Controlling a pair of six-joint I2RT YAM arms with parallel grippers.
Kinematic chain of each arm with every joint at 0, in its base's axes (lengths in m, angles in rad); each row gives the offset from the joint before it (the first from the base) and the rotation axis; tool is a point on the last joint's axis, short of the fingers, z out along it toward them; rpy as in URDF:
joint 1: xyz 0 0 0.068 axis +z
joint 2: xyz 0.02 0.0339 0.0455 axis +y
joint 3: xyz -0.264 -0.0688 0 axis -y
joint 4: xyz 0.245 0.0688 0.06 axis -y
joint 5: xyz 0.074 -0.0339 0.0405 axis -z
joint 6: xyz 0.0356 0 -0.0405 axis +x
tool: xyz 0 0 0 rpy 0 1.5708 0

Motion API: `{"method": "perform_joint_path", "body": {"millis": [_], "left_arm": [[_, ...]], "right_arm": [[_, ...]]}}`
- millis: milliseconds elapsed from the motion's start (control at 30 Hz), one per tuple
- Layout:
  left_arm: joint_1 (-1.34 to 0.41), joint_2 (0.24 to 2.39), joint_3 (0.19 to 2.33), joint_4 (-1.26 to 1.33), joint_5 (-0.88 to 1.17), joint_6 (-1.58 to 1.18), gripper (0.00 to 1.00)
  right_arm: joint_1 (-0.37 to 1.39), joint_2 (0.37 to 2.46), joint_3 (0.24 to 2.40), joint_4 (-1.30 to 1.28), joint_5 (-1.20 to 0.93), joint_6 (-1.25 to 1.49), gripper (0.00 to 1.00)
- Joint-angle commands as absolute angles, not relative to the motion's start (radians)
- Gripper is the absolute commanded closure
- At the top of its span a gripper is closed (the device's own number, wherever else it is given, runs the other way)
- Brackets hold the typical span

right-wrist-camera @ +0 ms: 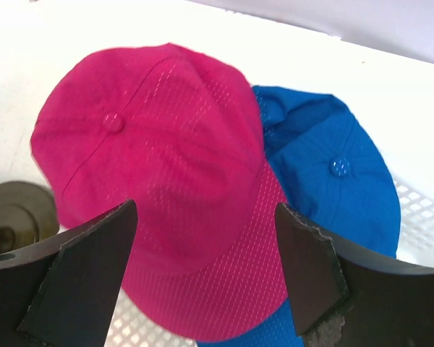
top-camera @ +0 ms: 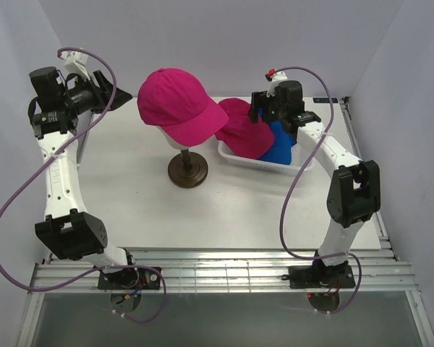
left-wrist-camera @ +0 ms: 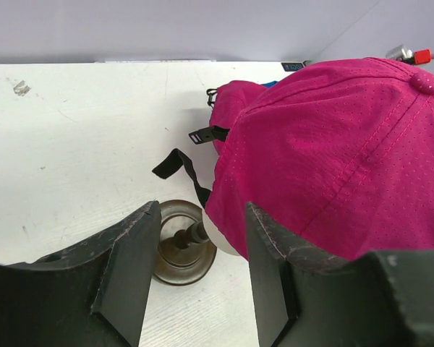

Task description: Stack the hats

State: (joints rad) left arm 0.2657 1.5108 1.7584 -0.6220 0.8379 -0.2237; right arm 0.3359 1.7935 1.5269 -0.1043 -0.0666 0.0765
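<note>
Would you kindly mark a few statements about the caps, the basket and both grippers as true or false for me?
1. A pink cap sits on the mannequin head. True.
2. The white basket holds only blue caps. False: a second pink cap lies there, overlapping a blue cap.
3. The right gripper is shut on a cap. False: it is open above the caps in the basket and holds nothing.
4. The left gripper is open and empty. True.
5. The dark round stand lies tipped over. False: it stands upright on the table.
</note>
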Motion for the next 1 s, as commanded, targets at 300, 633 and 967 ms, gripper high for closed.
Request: {"method": "perform_joint_path", "body": {"millis": [300,633,967], "left_arm": [[0.27,1.493,1.758,-0.624,0.851,-0.212,0.4],[0.27,1.491,1.766,-0.626,0.864,-0.212,0.4],[0.27,1.47,1.818,-0.653,0.87,-0.187,0.4]], "right_arm": [[0.341,1.966,1.686,-0.153,-0.058,0.15,0.34],[0.342,1.908,1.691,-0.15,-0.034,0.164,0.92],[0.344,1.596,1.629,-0.083,0.037,0.114,0.92]]}}
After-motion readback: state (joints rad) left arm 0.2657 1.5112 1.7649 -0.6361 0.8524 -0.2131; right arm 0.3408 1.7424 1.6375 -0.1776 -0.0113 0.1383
